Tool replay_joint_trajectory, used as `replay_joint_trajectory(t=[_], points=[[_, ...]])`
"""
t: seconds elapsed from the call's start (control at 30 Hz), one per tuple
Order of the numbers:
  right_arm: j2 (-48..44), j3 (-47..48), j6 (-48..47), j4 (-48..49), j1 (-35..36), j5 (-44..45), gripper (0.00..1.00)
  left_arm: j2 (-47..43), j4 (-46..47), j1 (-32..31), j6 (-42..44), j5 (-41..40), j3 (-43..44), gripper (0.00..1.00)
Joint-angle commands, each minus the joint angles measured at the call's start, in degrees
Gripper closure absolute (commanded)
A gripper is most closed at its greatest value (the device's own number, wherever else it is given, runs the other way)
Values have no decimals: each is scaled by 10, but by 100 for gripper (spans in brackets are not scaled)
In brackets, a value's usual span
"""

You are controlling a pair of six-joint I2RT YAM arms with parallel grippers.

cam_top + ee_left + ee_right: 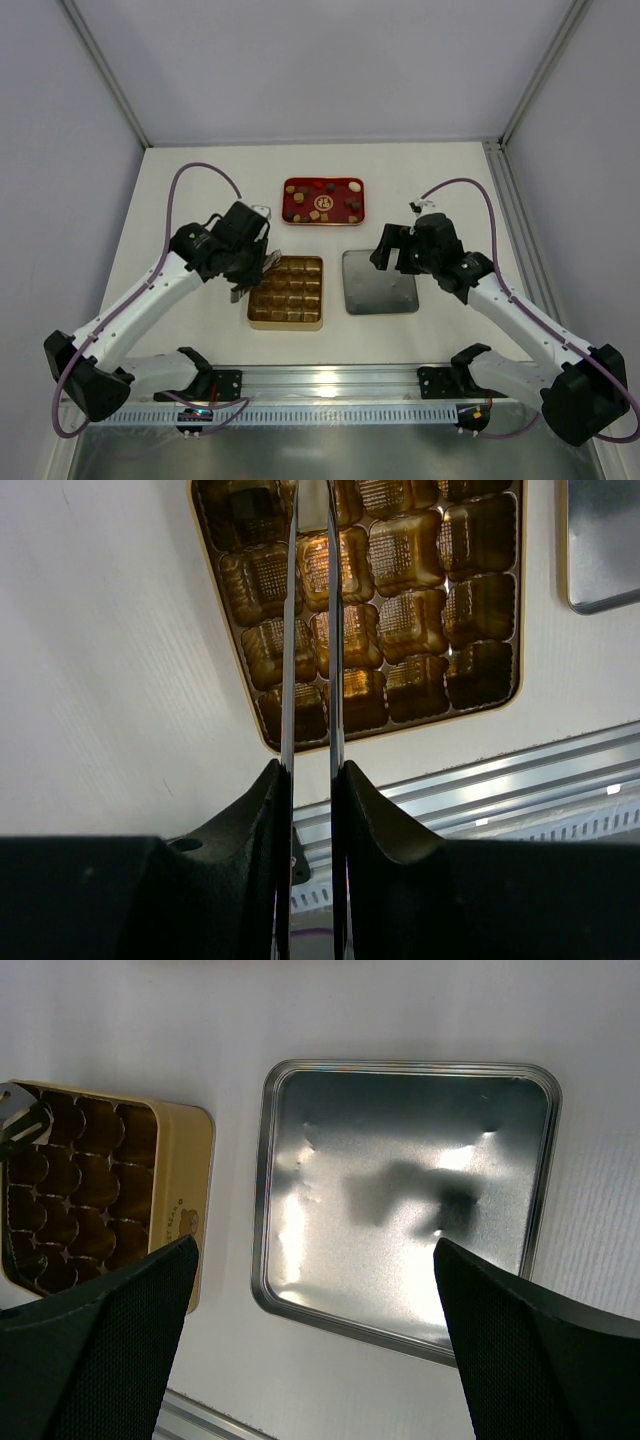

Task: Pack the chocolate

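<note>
About fifteen pieces of chocolate (pixel 353 207) lie on the red tray (pixel 284 200) at the upper centre of the overhead view. Dark, light brown and pale ones are scattered round its emblem. All of them sit above both of my end effectors in that frame, and none touches either one.

My left end effector (pixel 248 288) hangs left of centre, over the left edge of the gold box (pixel 295 290), which lies just below the tray on the white worktop (pixel 200 180). In my left wrist view the left end effector (pixel 312 540) shows as two thin blades running up the middle of the frame, with only a narrow slit between them, over the box (pixel 400 610) and its gridded cells. The tips run off the top edge, so I cannot tell whether they pinch anything.

My right end effector (pixel 385 250) is right of centre, over the upper edge of the silver lid (pixel 380 285), which lies beside the box on its right. In my right wrist view the right end effector (pixel 315 1250) has its black fingers (pixel 100 1340) spread wide at the lower corners, holding nothing. The lid (pixel 400 1190) fills the middle between them, and the box (pixel 180 1160) is at the left edge.
</note>
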Motion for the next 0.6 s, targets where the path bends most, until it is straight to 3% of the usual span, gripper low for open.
replay_joint_trajectory(t=[0.0,0.57], points=[[-6,-1,3,20,4,0,0,-15,43,-2,-13,3,-12,77],[-7,-1,4,22,4,-3,0,-12,46,-1,-12,-16,-13,63]])
